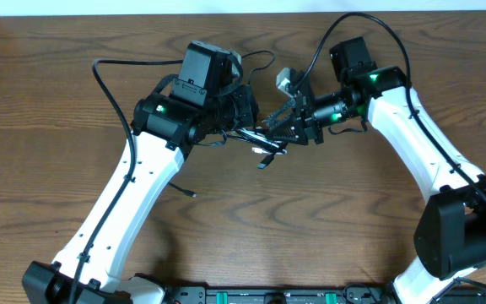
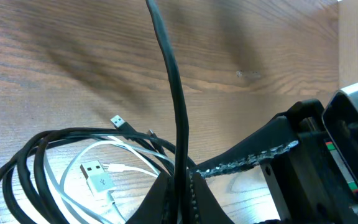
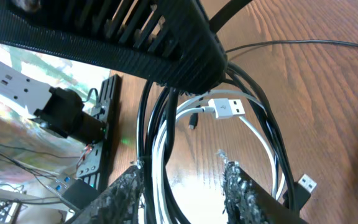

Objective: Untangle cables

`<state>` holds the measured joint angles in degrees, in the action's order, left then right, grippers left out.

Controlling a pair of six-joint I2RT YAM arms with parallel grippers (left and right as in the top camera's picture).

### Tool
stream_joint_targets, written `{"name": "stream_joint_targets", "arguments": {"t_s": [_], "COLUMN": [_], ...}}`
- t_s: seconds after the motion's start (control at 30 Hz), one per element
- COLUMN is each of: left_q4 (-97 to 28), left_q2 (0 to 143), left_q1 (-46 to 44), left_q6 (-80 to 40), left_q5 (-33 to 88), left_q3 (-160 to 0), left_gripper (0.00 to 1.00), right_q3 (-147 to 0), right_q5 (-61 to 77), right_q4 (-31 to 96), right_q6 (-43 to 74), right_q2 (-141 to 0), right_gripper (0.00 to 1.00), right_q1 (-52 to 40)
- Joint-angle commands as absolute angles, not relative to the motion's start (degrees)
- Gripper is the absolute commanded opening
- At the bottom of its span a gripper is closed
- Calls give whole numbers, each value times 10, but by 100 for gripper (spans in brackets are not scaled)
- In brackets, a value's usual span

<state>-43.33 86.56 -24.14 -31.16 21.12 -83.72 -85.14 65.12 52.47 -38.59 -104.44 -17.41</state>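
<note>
The tangled cables [image 1: 264, 143] hang in a bundle between my two grippers above mid-table. In the left wrist view, the left gripper [image 2: 180, 190] is shut on a strand of the black cable [image 2: 169, 68], which rises straight up from the jaws. The white cable [image 2: 73, 171] coils inside black loops, with its USB plug [image 2: 95, 175] hanging above the wood. The right gripper [image 3: 182, 186] is open, jaws apart around several black and white strands that run close to its left finger [image 3: 126, 193]. The white plug [image 3: 227, 107] and a black plug [image 3: 306, 183] show beyond it.
The left gripper's black housing [image 3: 135, 37] fills the top of the right wrist view, close above the bundle. A thin dark wire [image 3: 303, 43] runs across the wood at the far right. The brown wooden table [image 1: 310, 228] lies under both arms.
</note>
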Motion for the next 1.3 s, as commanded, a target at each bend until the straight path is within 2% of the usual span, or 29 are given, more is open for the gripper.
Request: {"name": "stream_joint_targets", "arguments": {"t_s": [0.0,0.2,0.37,0.57,0.9,1.27], "left_q4": [-433,-433,-433,-432,-432,-439], "left_q2": [866,866,866,866,866,866], "left_q1": [-239,-239,-239,-239,-237,-181], "left_q6": [-302,-302,-302,-302,-302,-302], "left_q5": [221,221,221,220,213,108], "left_q3": [-841,-841,-841,-841,-841,-839], "left_gripper": [7,7,7,7,7,7], "right_q3": [-860,-857,-857,-857,-857,-898], "right_q5": [655,655,655,655,682,609], "right_q4": [525,526,525,523,519,485], "right_q6": [-409,-410,-409,-407,-365,-183], "right_q2": [-1034,-1056,-1058,-1058,-1058,-1034], "right_gripper": [38,35,27,1,1,1], "right_q1": [-183,-207,-210,-204,-171,-96]}}
